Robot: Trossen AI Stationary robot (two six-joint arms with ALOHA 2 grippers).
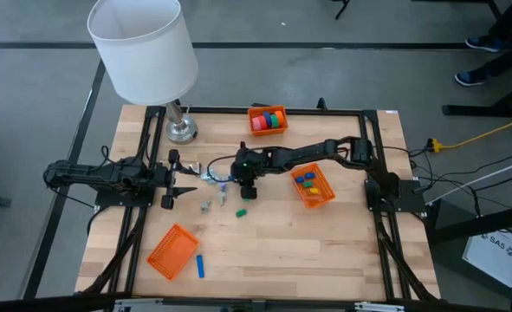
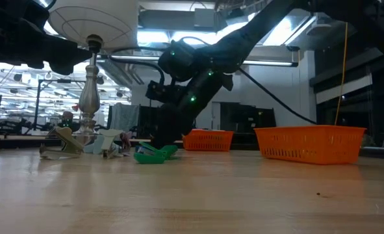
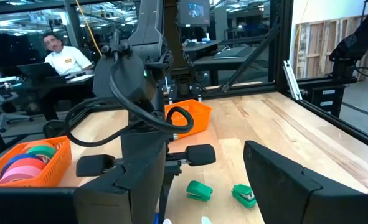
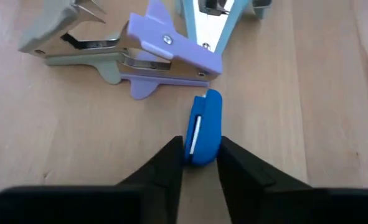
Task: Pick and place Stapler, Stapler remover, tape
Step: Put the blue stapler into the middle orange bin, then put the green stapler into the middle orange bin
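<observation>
Blue glossy stapler [image 4: 203, 129] between dark fingers [image 4: 166, 163]

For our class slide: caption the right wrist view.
Right pincer closing on a small blue stapler, beside a purple staple remover on the table.

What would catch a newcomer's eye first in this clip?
The big white lamp at the table's far left corner stands out first. Next, the right gripper at mid-table, its fingers closing on a small blue stapler beside a purple staple remover. Bright orange baskets dot the wooden table, one holding colourful tape rolls; the left gripper waits open nearby.
</observation>
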